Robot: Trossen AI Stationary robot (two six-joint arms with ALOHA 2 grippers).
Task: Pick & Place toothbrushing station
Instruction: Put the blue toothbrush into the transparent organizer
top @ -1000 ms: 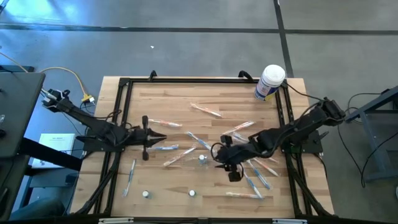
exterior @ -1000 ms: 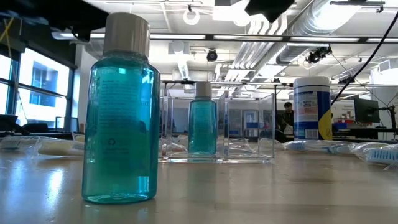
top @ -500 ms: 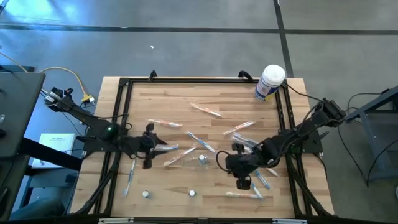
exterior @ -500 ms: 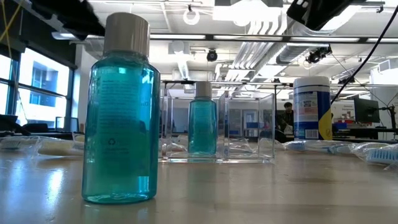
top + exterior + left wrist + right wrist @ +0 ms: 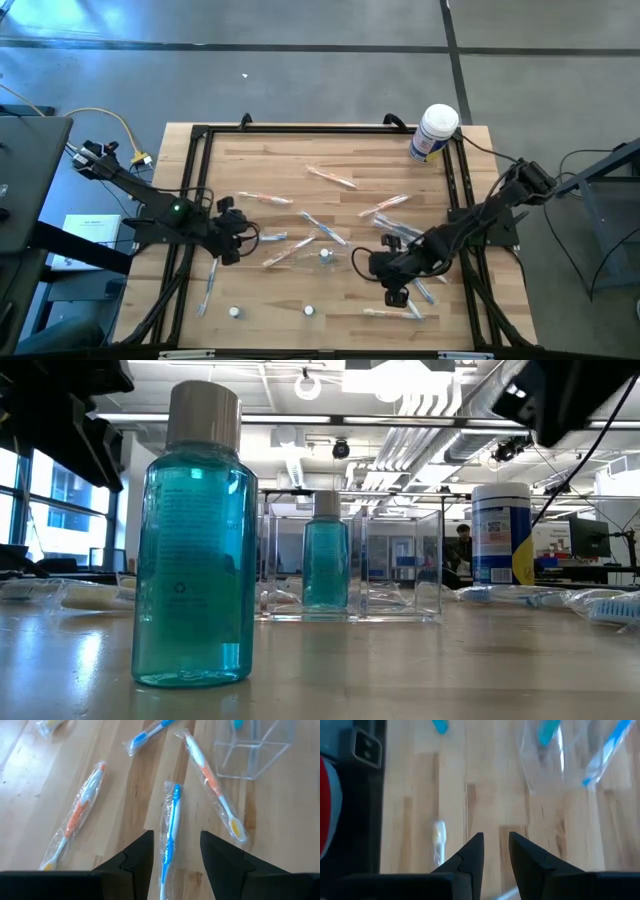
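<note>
The left gripper (image 5: 172, 852) is hovering open along a blue wrapped toothbrush (image 5: 171, 832), with the clear toothbrushing station (image 5: 252, 747) lying ahead; the right gripper (image 5: 495, 851) is moving, fingers narrowly apart and empty.

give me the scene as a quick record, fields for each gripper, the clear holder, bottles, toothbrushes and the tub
left gripper: open, well above the table's left side, a wrapped blue toothbrush lying on the table below its fingers, not gripped
right gripper: fingers narrowly apart, nothing between them, over bare wood at the table's right front
toothbrushing station: clear holder, upright on the table, mid-table
bottles: two teal bottles at the table's front; a third teal bottle at the holder, inside or behind cannot be told
toothbrushes: many wrapped ones scattered across the table
white tub: upright at the far right corner
</note>
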